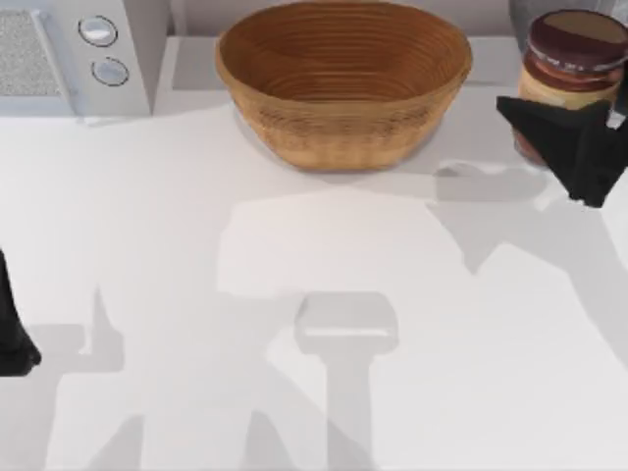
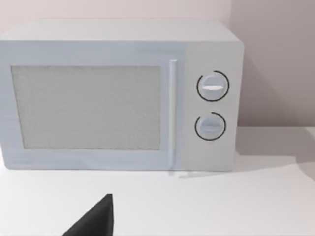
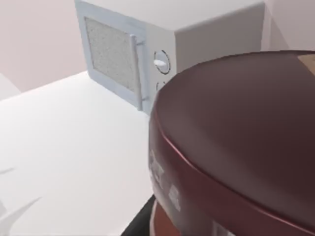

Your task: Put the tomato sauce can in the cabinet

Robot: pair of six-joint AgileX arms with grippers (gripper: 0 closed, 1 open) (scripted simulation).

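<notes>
Holding the can (image 1: 574,69) up high at the table's (image 1: 294,294) far right, beside the basket (image 1: 343,83).
Microwave (image 1: 74,49) sits far left, and the left gripper (image 1: 15,343) is parked at the left edge. Right gripper (image 1: 579,147) is clamped on the can's side. It looks hard, smooth, maybe slippery; squeeze it around the middle.

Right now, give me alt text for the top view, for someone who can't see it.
The right gripper is at the tomato sauce can at the table's far right edge. A woven basket sits at far centre, a white microwave at far left on the white table, and the left arm is parked at the left edge.
</notes>
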